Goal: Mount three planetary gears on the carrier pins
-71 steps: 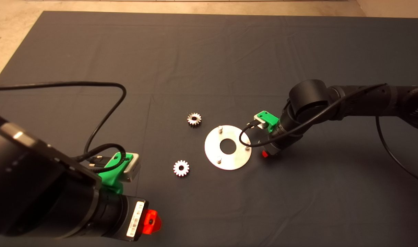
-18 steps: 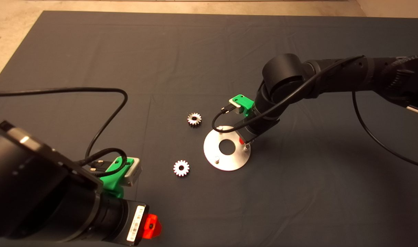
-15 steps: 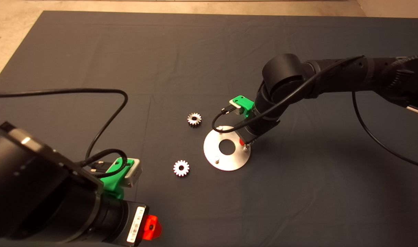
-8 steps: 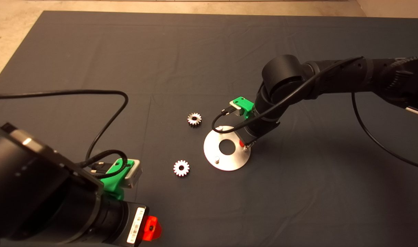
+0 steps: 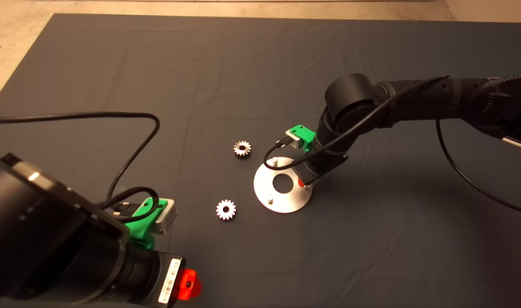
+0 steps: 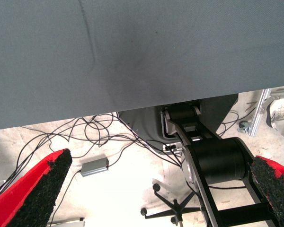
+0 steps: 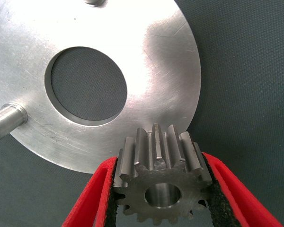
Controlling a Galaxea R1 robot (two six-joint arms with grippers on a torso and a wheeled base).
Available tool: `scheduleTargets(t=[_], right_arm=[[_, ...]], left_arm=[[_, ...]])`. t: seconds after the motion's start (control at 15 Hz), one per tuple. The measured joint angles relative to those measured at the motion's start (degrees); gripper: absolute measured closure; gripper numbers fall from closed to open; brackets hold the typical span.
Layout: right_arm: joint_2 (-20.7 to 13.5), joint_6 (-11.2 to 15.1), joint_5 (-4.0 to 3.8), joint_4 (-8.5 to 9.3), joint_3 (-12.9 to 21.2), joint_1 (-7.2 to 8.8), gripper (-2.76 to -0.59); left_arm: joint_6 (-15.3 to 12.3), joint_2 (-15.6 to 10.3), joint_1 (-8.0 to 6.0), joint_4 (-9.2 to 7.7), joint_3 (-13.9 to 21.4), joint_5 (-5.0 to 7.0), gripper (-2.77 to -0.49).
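Left gripper idling at near mat edge, fingers standing wide apart, nothing between. Two loose planetary gears lying on mat beside disc. Right gripper hovering over disc rim, pads pinching third gear across opposite teeth. Carrier pins standing bare. Gear looking small, rigid, smooth steel: likely slippery; grip across tooth flanks, bore left unobstructed.
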Motion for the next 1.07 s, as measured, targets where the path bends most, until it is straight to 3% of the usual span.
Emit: scheduleTargets(t=[0.27, 1.07], right_arm=[[1.38, 0.01, -0.65, 0.02, 0.0, -0.22, -1.1], [2.39, 0.43, -0.13, 0.37, -0.46, -0.26, -1.1]], left_arm=[[0.02, 0.02, 0.28, 0.0, 0.0, 0.02, -2.76], [0.02, 0.02, 0.28, 0.0, 0.0, 0.02, -2.76]])
